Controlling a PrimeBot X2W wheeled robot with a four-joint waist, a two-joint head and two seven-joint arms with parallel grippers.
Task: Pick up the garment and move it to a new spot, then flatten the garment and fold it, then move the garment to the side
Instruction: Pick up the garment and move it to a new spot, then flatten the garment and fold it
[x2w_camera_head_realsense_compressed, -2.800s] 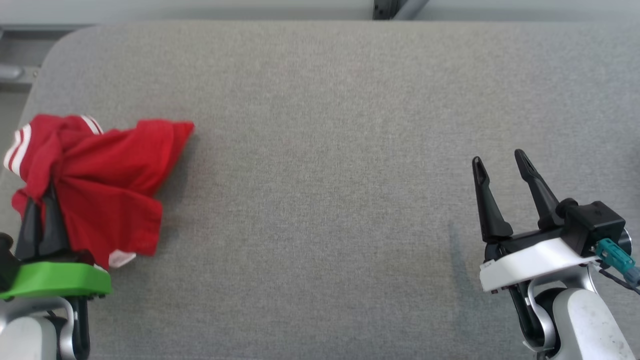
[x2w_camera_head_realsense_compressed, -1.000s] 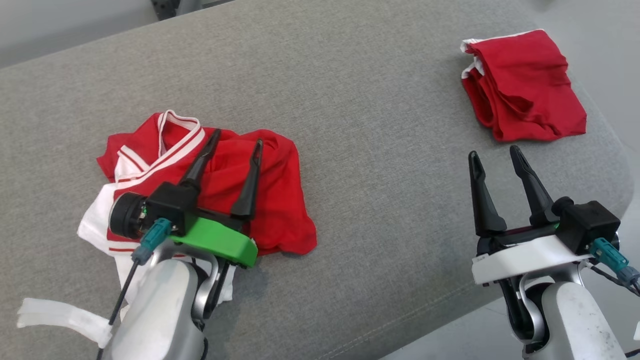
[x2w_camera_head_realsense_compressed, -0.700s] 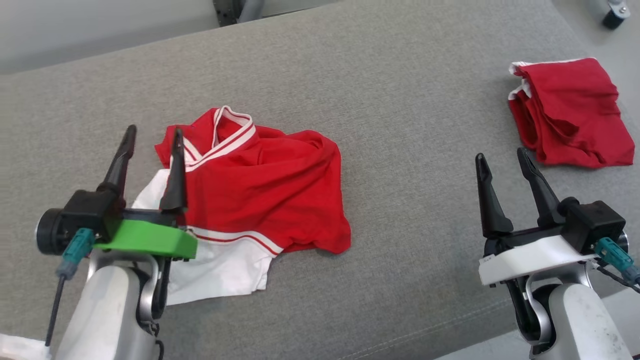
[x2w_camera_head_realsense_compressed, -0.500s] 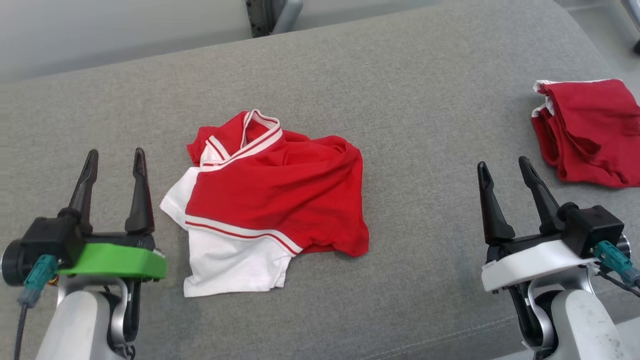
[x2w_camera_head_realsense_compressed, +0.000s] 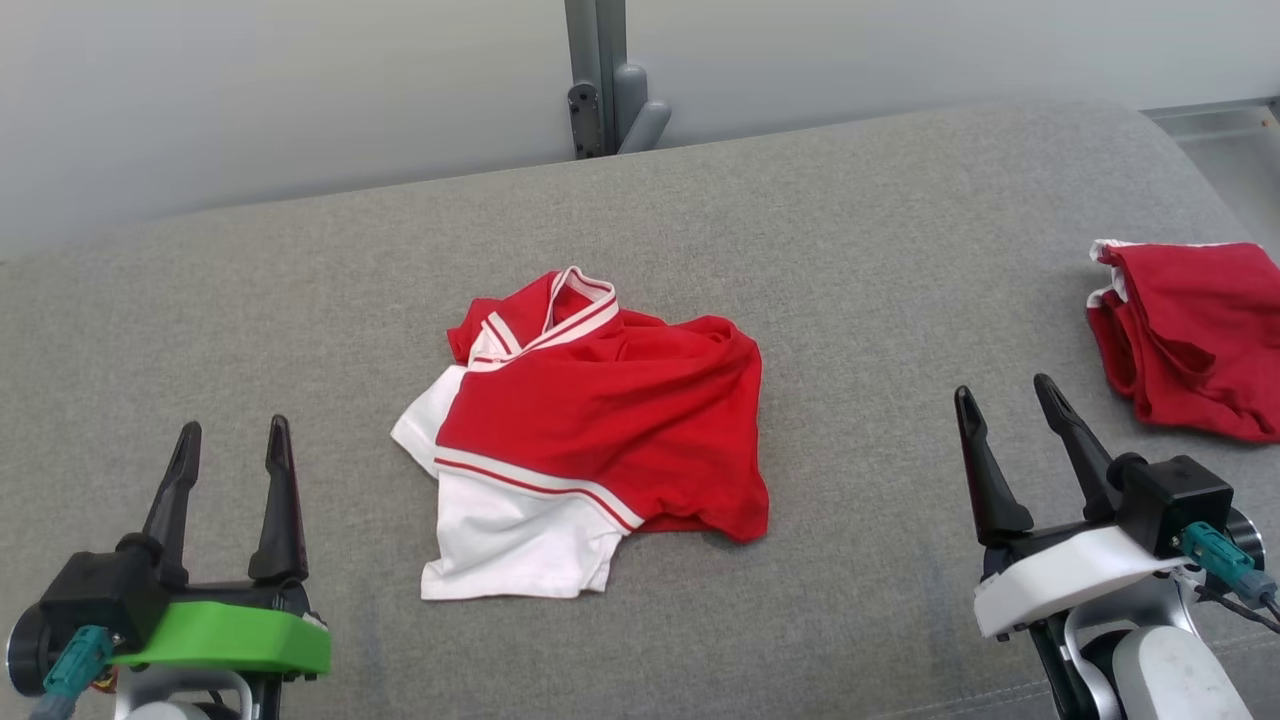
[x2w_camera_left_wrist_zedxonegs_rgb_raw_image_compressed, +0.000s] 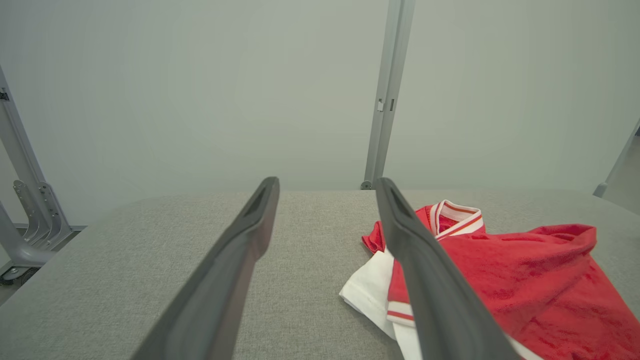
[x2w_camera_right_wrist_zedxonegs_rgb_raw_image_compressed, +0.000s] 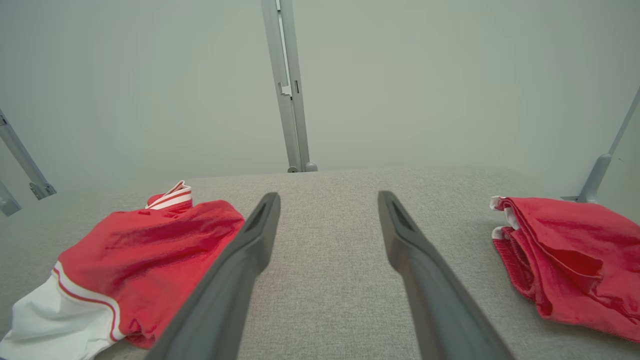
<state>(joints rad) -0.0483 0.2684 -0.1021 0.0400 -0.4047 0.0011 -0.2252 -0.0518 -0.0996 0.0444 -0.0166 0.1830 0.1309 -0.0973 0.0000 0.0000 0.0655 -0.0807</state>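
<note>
Head camera high, looking down, wrist cameras low, sharing garment

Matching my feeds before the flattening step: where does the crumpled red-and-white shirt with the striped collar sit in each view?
Head view: the crumpled red-and-white shirt lies at centre.
Left wrist view: lower right.
Right wrist view: lower left.
Shared landmark: the grey upright metal post, near top centre in all three.

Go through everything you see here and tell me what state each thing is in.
Red and white shirt: crumpled on the grey surface, collar showing, not held.
Red garment: loosely folded near the surface's right edge, lying free.
Left hand: open, empty, clear of the shirt.
Right hand: open, empty, between the two garments.
</note>
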